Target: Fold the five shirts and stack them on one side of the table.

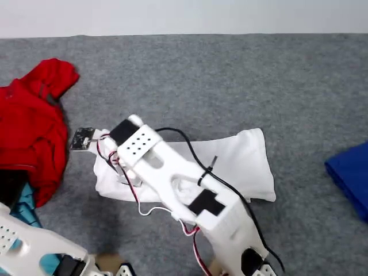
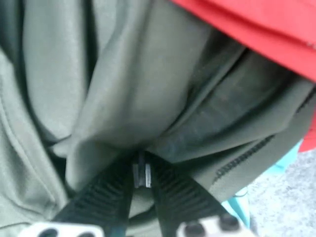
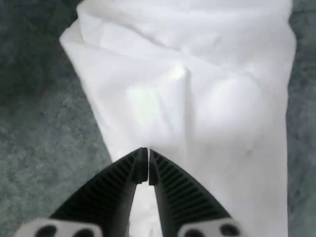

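The left gripper (image 2: pixel 142 175) pinched the olive shirt (image 2: pixel 123 98); the right gripper (image 3: pixel 148 165), fingers closed together, hovered over the white shirt (image 3: pixel 207 98).

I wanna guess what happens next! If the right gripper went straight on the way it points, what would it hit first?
The white shirt. The right gripper, shut, points down at it, and the cloth looks very close, though depth is hard to judge.
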You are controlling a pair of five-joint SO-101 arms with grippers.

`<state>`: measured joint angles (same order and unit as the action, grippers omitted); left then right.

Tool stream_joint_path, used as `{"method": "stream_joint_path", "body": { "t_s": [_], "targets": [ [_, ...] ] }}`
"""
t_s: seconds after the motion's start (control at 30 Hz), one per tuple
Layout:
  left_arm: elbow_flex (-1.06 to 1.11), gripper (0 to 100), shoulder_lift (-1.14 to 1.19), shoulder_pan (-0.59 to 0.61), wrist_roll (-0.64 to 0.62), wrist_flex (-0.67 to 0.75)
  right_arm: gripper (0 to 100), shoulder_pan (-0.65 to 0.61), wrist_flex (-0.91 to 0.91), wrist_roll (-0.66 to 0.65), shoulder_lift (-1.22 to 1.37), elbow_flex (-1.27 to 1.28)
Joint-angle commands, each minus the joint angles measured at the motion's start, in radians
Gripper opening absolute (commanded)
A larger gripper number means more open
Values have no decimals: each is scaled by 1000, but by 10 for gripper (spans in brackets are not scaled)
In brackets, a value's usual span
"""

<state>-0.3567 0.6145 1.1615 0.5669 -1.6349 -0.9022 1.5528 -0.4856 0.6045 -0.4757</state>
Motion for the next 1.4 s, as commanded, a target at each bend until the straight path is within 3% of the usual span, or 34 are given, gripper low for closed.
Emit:
{"method": "stream_joint_path", "body": {
  "t_s": [0.0, 0.6, 0.97, 1.37],
  "targets": [
    [-7, 4, -14, 2, 8, 2, 9, -7, -56, 0, 25, -55],
    [-10, 3, -15, -15, 8, -34, 9, 231, -68, -48, 76, -172],
    [-111, 3, -15, -17, 6, -114, 10, 36, 1, -40, 56, -249],
    [-130, 3, -98, -29, 5, -118, 10, -15, -27, -38, 217, -262]
  ]
}}
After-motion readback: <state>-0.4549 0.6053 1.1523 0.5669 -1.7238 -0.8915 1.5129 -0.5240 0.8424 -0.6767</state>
